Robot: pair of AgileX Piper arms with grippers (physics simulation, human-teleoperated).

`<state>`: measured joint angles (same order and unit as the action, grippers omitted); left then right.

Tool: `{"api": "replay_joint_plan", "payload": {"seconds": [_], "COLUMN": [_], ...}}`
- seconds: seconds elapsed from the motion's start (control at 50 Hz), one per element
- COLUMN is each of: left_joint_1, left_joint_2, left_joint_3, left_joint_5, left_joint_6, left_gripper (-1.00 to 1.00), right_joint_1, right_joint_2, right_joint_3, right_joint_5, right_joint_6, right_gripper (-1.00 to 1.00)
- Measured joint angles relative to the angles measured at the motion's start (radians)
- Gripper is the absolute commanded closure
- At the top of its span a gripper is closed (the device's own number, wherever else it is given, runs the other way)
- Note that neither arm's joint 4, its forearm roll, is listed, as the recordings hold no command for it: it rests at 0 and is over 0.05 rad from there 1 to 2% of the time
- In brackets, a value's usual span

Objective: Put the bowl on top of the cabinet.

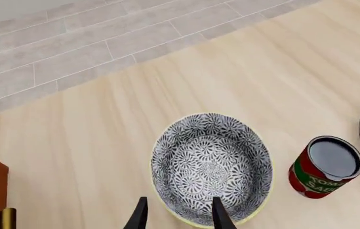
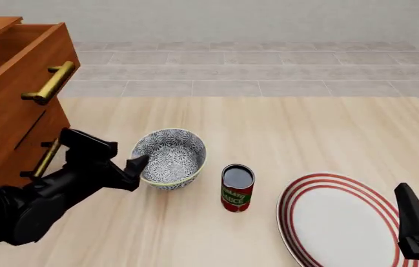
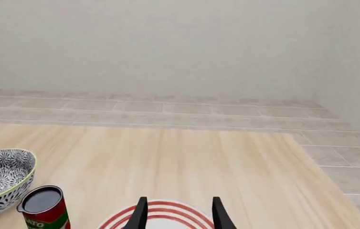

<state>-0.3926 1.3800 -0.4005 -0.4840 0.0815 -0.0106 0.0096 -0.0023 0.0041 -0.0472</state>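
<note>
The bowl (image 2: 172,157), deep and grey-blue floral with a yellow-green rim, stands upright on the wooden table just right of the cabinet (image 2: 9,105). My left gripper (image 2: 136,164) is open at the bowl's left rim. In the left wrist view the bowl (image 1: 210,164) fills the middle, and the left gripper (image 1: 180,217) straddles its near rim, one finger over the inside and the other outside. My right gripper (image 2: 408,196) is open and holds nothing, low over the table's right side, far from the bowl (image 3: 2,181).
A red tomato sauce can (image 2: 237,188) stands just right of the bowl. A white plate with red rings (image 2: 339,222) lies further right under the right gripper (image 3: 178,213). The cabinet's brass handles (image 2: 49,83) stick out toward the table. Grey tiled floor lies beyond the table.
</note>
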Motion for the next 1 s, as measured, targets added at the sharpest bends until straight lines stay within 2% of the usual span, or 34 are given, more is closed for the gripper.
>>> {"api": "replay_joint_plan", "payload": {"seconds": [0.58, 1.0], "left_joint_1": [0.044, 0.036], "left_joint_2": [0.216, 0.325], "left_joint_3": [-0.130, -0.191], "left_joint_5": [0.013, 0.035], "left_joint_6": [-0.070, -0.121], "left_gripper": [-1.00, -1.00], "right_joint_1": [0.000, 0.000], "right_joint_2": [-0.002, -0.004], "right_joint_3": [0.000, -0.001], "right_joint_5": [0.000, 0.001], "right_joint_6": [0.002, 0.002], "right_gripper": [-1.00, -1.00]}}
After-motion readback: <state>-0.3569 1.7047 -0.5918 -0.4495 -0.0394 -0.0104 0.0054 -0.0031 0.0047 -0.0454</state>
